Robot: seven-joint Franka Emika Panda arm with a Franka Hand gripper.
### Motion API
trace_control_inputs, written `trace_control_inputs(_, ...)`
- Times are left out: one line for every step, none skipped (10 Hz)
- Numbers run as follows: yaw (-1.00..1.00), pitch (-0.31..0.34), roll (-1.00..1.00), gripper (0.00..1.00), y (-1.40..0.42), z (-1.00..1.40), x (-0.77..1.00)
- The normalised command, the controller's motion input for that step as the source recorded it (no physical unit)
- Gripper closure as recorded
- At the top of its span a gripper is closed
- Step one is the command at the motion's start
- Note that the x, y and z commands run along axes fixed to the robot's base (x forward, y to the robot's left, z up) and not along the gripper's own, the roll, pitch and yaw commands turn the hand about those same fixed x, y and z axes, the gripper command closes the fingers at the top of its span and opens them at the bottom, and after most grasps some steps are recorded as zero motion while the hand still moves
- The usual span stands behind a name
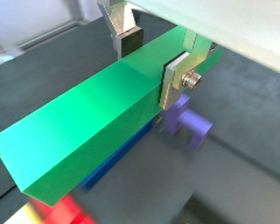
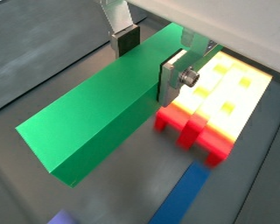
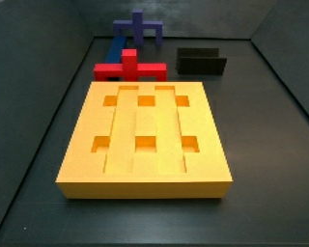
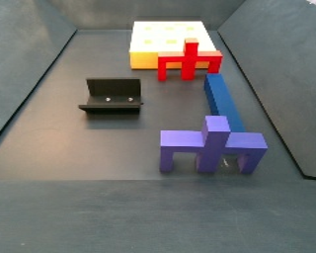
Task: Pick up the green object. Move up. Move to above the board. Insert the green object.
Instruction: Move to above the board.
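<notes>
My gripper (image 1: 152, 66) is shut on the green object (image 1: 95, 122), a long bright-green bar. Both wrist views show the bar between the silver fingers, one on each long side, near the middle. The bar (image 2: 108, 114) hangs in the air above the floor, and neither side view shows it or the gripper. The board (image 3: 144, 183), a thick yellow-orange slab with grooves and square pockets, lies on the floor in both side views (image 4: 147, 59). In a wrist view the board (image 2: 241, 87) lies below and to one side of the bar.
A red cross-shaped block (image 3: 128, 68) lies against the board's far end (image 4: 190, 59). A long blue block (image 4: 221, 94) lies beyond it, then a purple arch-shaped block (image 4: 207, 148). The dark fixture (image 3: 203, 61) stands on the floor beside them. Dark walls enclose the floor.
</notes>
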Motion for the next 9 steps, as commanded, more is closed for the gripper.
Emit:
trace_control_inputs(0.09,0.026,0.05,1.0,-1.4,0.2,0.0)
trace_control_inputs(0.04,0.015,-0.01,1.0,-1.4,0.19,0.01)
trace_control_inputs(0.03,0.028,0.01,1.0,-1.4,0.2,0.01)
trace_control_inputs(0.01,0.056,0.01,1.0,-1.4,0.22,0.01)
trace_control_inputs(0.02,0.08,0.0,1.0,-1.4,0.23,0.03)
trace_control_inputs(0.02,0.098,0.01,1.0,-1.4,0.23,0.05)
trace_control_inputs(0.01,0.127,0.0,1.0,-1.4,0.23,0.09)
trace_control_inputs(0.01,0.164,0.01,1.0,-0.59,0.11,0.08)
trace_control_inputs(0.01,0.162,0.02,1.0,-0.25,0.06,0.09)
